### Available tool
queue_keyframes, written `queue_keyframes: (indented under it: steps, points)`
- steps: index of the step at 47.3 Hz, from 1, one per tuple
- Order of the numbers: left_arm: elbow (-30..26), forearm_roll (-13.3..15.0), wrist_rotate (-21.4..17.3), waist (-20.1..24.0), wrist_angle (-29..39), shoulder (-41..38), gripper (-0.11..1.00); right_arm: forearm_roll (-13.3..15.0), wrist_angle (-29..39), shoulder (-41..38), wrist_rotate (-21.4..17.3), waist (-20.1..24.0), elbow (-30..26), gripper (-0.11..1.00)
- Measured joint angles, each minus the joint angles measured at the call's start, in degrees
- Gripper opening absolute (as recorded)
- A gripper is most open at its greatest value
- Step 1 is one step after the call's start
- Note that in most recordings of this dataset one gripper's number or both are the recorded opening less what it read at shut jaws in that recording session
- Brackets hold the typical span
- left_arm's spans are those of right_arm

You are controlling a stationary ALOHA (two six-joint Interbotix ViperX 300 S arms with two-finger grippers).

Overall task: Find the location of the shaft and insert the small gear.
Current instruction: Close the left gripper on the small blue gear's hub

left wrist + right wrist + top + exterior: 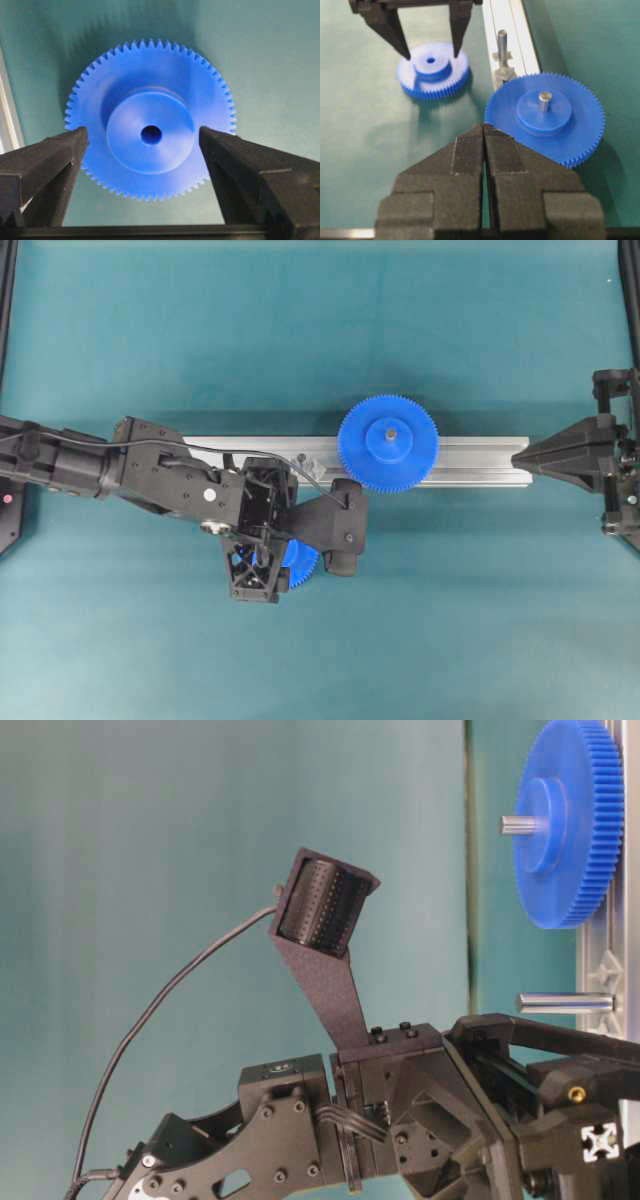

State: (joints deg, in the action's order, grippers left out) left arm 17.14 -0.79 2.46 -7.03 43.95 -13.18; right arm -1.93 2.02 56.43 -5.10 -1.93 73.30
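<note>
The small gear (150,117), bright blue with a raised hub, lies flat on the green mat (365,130) in front of the rail. My left gripper (142,134) hangs open over it. Its fingertips (406,50) stand on either side of the hub without touching it. The shaft (502,41), a thin silver pin on a shiny base, stands bare on the aluminium rail (480,462), just behind the small gear (433,70). My right gripper (484,128) is shut and empty, at the rail's right end (518,455).
A wider blue gear (388,443) sits on a darker pin (545,101) on the rail, right of the shaft (565,1003). The left arm's body (180,480) lies across the rail's left part. Black frame posts stand at the table's sides.
</note>
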Motion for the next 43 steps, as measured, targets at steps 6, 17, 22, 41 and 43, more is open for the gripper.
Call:
queue_keyframes:
  steps: [6, 17, 22, 41, 43]
  points:
    - [0.0, 0.0, 0.0, 0.0, 0.0, -0.3, 0.93, 0.0, 0.0, 0.1, 0.0, 0.0, 0.2, -0.02]
    - [0.0, 0.0, 0.0, 0.0, 0.0, -0.4, 0.93, 0.1, 0.0, 0.1, 0.0, 0.1, 0.3, -0.02]
    - [0.0, 0.0, 0.0, 0.0, -0.2, -0.5, 0.93, 0.0, 0.0, 0.1, 0.0, 0.1, 0.3, -0.02]
    - [0.0, 0.0, 0.0, 0.0, -0.8, -1.7, 0.93, 0.1, 0.0, 0.0, -0.1, 0.1, 0.3, -0.02]
    - [0.0, 0.0, 0.0, 0.0, -0.8, -1.8, 0.93, 0.0, -0.1, 0.1, -0.1, 0.0, 0.3, -0.02]
